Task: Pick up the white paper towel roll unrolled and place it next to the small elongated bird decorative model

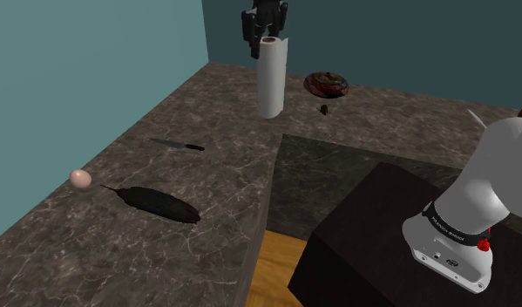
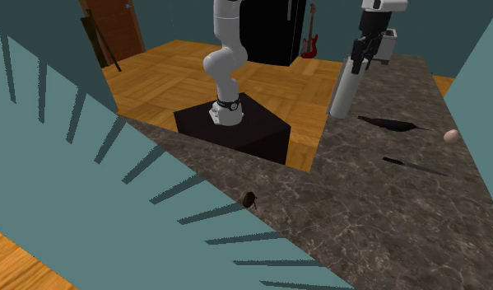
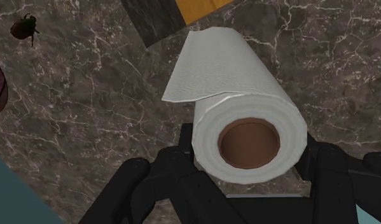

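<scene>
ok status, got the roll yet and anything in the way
Gripper shut on paper towel roll. Roll hangs upright above the counter. Knife lies between it and the dark bird model.

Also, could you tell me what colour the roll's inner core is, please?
Brown; the roll has its core clearest in the wrist view.

The paper towel roll (image 3: 236,83) is white paper with a fine ribbed texture around a smooth brown cardboard core, the gripper (image 1: 266,33) is matt black, the counter (image 1: 206,183) looks like dark stone with pale veins, and the floor (image 2: 166,74) is warm wood parquet.
</scene>
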`<action>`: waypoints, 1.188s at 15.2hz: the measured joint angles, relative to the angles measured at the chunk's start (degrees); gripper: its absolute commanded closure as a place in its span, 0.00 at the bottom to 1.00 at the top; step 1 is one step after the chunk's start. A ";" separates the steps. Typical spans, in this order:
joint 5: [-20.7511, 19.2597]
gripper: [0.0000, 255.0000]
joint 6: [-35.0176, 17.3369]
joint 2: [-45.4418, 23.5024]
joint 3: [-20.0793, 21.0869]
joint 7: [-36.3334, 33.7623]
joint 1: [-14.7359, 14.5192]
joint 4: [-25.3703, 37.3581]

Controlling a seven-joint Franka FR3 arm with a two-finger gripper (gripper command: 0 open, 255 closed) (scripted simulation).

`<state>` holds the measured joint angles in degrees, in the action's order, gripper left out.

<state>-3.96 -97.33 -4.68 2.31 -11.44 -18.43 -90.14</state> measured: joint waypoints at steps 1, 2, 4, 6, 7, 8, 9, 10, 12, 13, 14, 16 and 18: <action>-0.15 1.00 -0.43 -0.75 0.50 -1.15 -0.61 0.23; -0.30 1.00 -0.51 -1.51 1.07 -2.45 -1.33 0.82; -0.65 1.00 -0.65 -3.70 1.94 -4.52 -2.50 2.74; -1.02 1.00 -0.41 -5.47 2.85 -6.81 -3.87 4.53; -1.32 1.00 -0.28 -7.07 3.36 -8.12 -4.71 6.20; -1.62 1.00 0.37 -8.74 3.80 -9.31 -5.53 8.38; -1.97 1.00 0.84 -10.97 4.19 -10.43 -6.35 11.04; -2.17 1.00 0.76 -11.70 4.53 -11.50 -7.07 11.53; -2.78 1.00 0.77 -14.50 5.19 -13.72 -8.72 14.13; -3.10 1.00 1.37 -16.16 5.45 -14.63 -9.51 16.31; -3.45 1.00 2.30 -18.27 5.66 -15.49 -10.35 19.26; -4.15 1.00 3.41 -22.21 6.02 -17.28 -12.13 24.15; -4.90 1.00 5.28 -26.80 6.29 -19.04 -14.24 30.41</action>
<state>-8.86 -92.05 -31.48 8.61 -30.48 -32.68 -59.73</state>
